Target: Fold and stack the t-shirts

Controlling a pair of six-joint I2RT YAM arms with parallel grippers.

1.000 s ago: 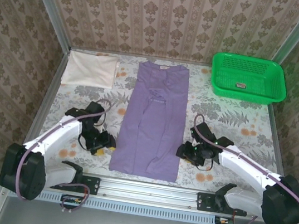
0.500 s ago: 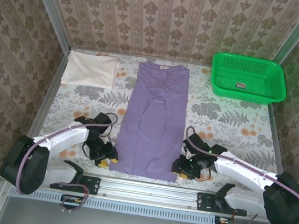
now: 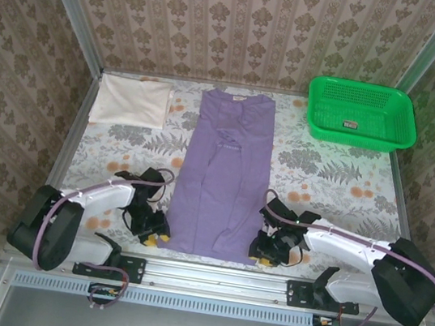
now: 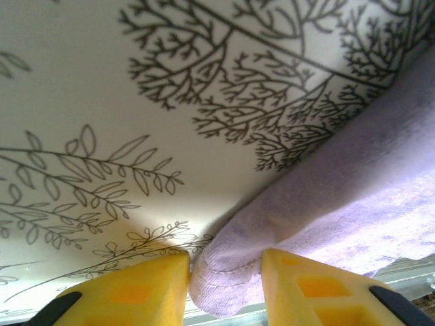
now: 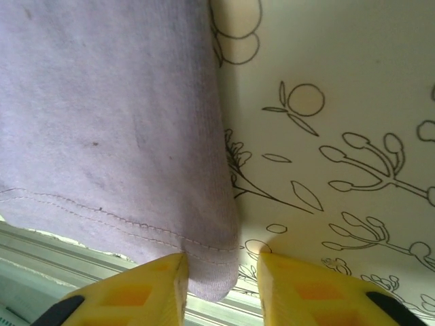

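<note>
Two hem corners of purple t-shirt (image 3: 224, 172) straddled.
Left hand (image 3: 155, 238) and right hand (image 3: 263, 258) dropped nearer, half-closed, not yet pinching; fold next.

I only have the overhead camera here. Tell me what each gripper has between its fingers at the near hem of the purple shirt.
Observer: On the left wrist camera, the rounded hem corner of the purple shirt fills the gap between the yellow fingers of the left gripper.
Operator: Say whether it is pinched.
Observer: The cloth touches both fingers. I cannot tell whether they squeeze it.
Operator: Now the right side.
Observer: On the right wrist camera, the stitched hem corner sits inside the right gripper, against one finger. A strip of flowered tablecloth shows between the cloth and the other finger, so it is not gripped yet.
</note>
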